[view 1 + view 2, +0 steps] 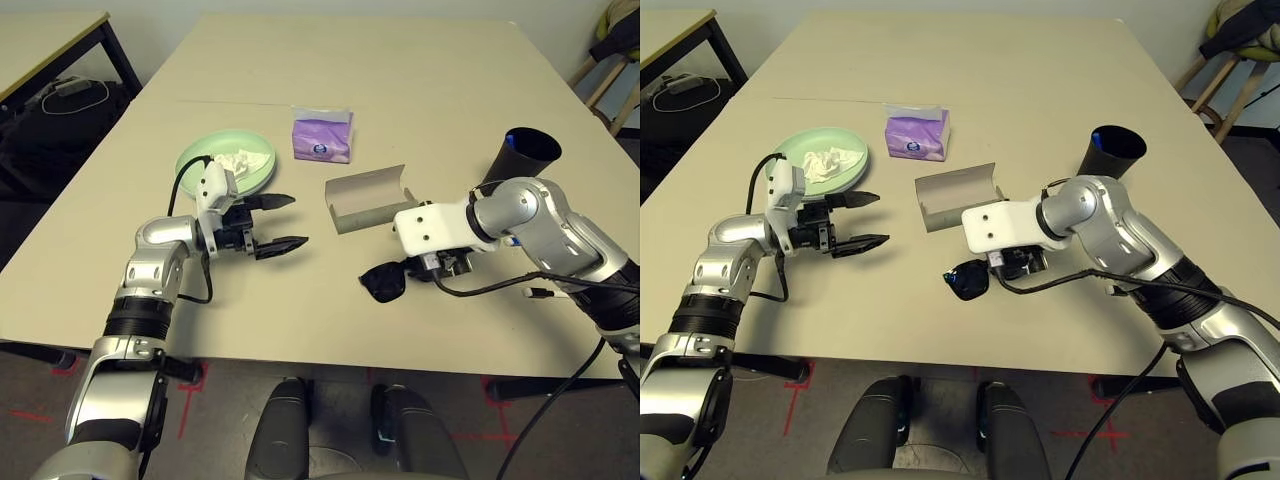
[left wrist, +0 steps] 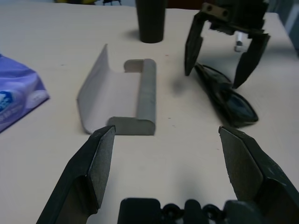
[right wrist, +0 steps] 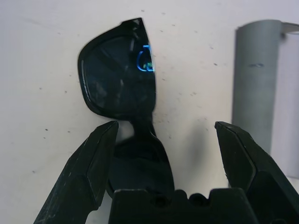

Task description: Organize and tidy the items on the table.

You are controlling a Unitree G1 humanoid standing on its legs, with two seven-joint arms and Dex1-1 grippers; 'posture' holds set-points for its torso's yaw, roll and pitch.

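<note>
Items are laid out on the tabletop (image 1: 350,75): green plate (image 1: 190,155) near the left edge, bearing white tissue (image 1: 243,162); left gripper (image 1: 301,220), fingers spread; purple tissue pack (image 1: 323,137); open glasses case (image 1: 368,200); sunglasses (image 1: 384,282) near the front edge, beneath right gripper (image 3: 166,123), fingers spread; black cup (image 1: 527,155) near the right edge.

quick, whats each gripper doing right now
Left gripper: open, holding nothing.
Right gripper: open at the black sunglasses, not closed on them.
</note>
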